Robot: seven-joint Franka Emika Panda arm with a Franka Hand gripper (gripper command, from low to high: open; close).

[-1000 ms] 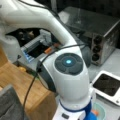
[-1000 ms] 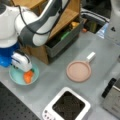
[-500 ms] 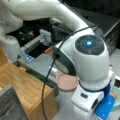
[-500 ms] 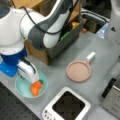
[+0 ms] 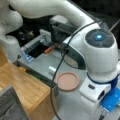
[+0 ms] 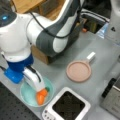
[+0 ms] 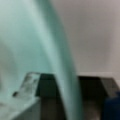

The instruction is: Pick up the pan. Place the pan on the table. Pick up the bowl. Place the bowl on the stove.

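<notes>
The pan [image 6: 78, 71], round, shallow and salmon-pink with a short white handle, is seen lying flat on the smooth grey counter [image 6: 100, 52] in both front views [image 5: 68, 81]. Taken from the pan, the bowl [image 6: 28, 94] is found toward a front view's bottom left; it is round, light-teal and deeper. The stove [image 6: 67, 107], a square with a white rim and a matt black top, is placed just below the pan, beside the bowl.

The gripper [image 6: 40, 97] is at the bowl's rim, its orange-tipped fingers [image 6: 43, 93] at the inner wall. In the wrist view the curved teal rim [image 7: 60, 62] is seen passing between the dark finger parts. Whether the fingers are clamped on the rim cannot be told.
</notes>
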